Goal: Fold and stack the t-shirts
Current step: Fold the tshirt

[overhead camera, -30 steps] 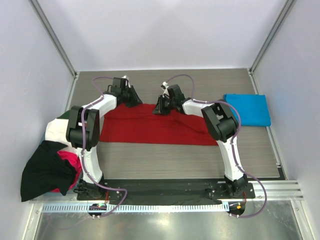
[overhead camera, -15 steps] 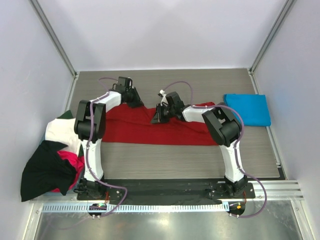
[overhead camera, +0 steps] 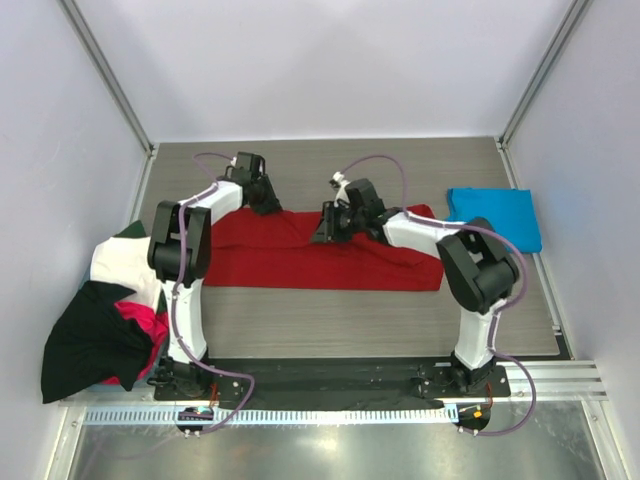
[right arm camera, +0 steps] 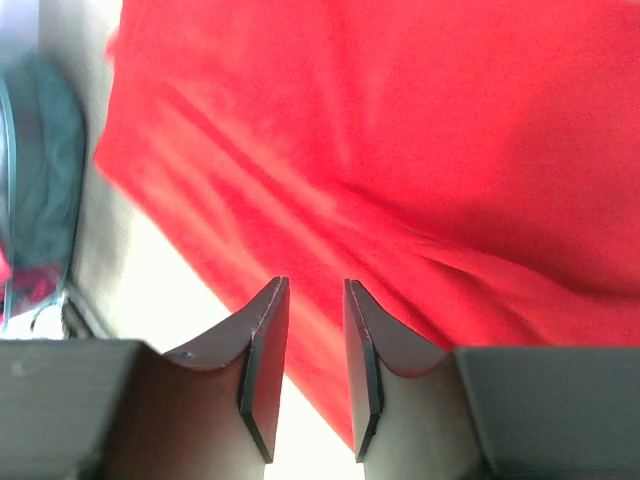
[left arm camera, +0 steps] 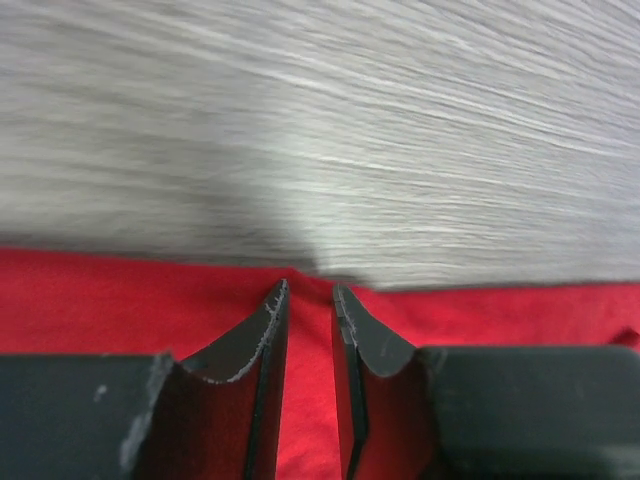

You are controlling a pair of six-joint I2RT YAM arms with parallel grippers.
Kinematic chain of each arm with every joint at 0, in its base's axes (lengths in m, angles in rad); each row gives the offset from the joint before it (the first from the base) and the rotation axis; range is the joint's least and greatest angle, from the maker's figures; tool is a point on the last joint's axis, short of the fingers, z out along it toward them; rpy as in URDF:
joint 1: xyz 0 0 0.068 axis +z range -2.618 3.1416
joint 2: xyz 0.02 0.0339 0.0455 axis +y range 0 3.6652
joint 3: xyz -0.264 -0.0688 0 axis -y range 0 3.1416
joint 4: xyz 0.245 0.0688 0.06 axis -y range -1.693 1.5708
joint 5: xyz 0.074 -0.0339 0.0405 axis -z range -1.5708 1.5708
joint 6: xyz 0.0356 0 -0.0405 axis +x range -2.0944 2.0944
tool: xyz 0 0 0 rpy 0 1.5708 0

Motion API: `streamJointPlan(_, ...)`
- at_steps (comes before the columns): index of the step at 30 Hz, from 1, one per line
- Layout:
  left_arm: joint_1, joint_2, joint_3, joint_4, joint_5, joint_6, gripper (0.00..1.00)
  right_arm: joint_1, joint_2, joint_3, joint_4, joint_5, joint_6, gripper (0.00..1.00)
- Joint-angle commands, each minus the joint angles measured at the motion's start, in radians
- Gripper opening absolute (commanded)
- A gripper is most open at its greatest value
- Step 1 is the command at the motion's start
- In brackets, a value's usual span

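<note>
A deep red t-shirt (overhead camera: 270,255) lies spread in a wide band across the middle of the table, its right part rumpled. My left gripper (overhead camera: 266,203) sits low at the shirt's far edge. In the left wrist view its fingertips (left arm camera: 308,288) stand a narrow gap apart, with red cloth (left arm camera: 100,300) showing between and under them. My right gripper (overhead camera: 324,230) hovers over the shirt's middle, open, with red cloth (right arm camera: 420,130) below its tips (right arm camera: 314,285) and nothing in its grip. A folded bright blue t-shirt (overhead camera: 495,220) rests at the right edge.
A heap of black (overhead camera: 90,340), white (overhead camera: 115,265) and magenta (overhead camera: 145,325) shirts hangs over the table's left near corner. White walls close in the table on three sides. Bare wood-grain table (overhead camera: 330,320) lies between the red shirt and the arm bases.
My right gripper has let go of the red shirt and opened, shifting a little right. The left gripper has narrowed slightly at the far edge. The shirt's right end has shifted.
</note>
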Motion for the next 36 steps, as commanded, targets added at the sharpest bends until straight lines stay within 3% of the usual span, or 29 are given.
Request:
streamJointPlan(1, 0.004, -0.102, -0.05, -0.007, -0.142, 0.024, 0.25, -0.085, -0.157, -0.041, -0.024, 0.145, -0.025, 0.35)
streamJointPlan(7, -0.011, -0.214, -0.089, 0.004, -0.254, 0.042, 0.3, -0.252, -0.203, -0.095, -0.124, 0.218, -0.025, 0.37)
streamJointPlan(9, -0.04, -0.261, -0.089, -0.004, -0.301, 0.056, 0.32, -0.272, -0.214, -0.126, -0.124, 0.228, -0.028, 0.52)
streamJointPlan(10, -0.053, -0.274, -0.089, -0.004, -0.306, 0.065, 0.33, -0.274, -0.216, -0.138, -0.124, 0.244, -0.031, 0.54)
streamJointPlan(15, -0.155, -0.294, -0.048, 0.012, -0.17, 0.086, 0.34, -0.283, -0.18, -0.141, -0.093, 0.251, -0.066, 0.55)
streamJointPlan(23, -0.31, -0.11, 0.112, -0.005, -0.064, 0.07, 0.34, -0.285, -0.151, -0.109, -0.063, 0.323, -0.121, 0.57)
streamJointPlan(36, -0.361, 0.103, 0.279, -0.036, 0.014, 0.037, 0.32, -0.254, -0.048, -0.014, -0.092, 0.396, -0.147, 0.52)
